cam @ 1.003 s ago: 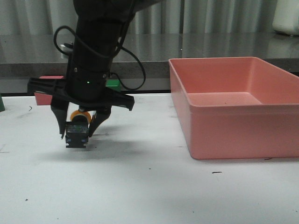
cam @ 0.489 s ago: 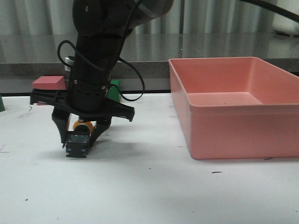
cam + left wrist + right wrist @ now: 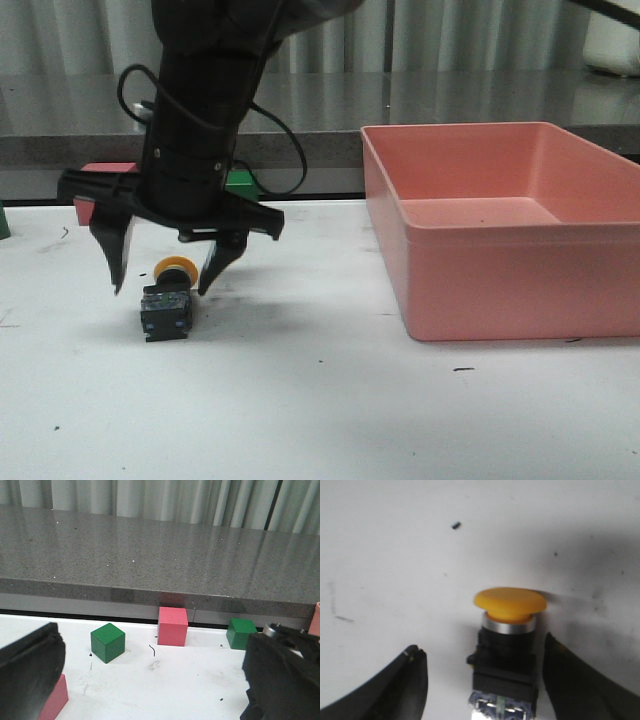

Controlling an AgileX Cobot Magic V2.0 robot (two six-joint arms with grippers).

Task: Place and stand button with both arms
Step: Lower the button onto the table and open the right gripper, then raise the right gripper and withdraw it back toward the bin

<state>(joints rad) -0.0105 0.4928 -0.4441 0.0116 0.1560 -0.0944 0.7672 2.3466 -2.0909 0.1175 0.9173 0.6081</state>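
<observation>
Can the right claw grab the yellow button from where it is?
Probably yes. The right claw hangs open right above the button, with one finger on each side and nothing between them.

Pale pleated curtains (image 3: 150, 500) hang behind a grey speckled stone ledge (image 3: 150, 555) bordering the white table (image 3: 320, 400)

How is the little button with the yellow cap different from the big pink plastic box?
The small push-button with a yellow mushroom cap and black base is tiny; the big pink plastic box is far larger. The button is yellow and black with a round cap; the box is all pink and rectangular. The button is a solid lump; the box is open-topped, with nothing visible inside. Both sit on the white table, well apart.
</observation>
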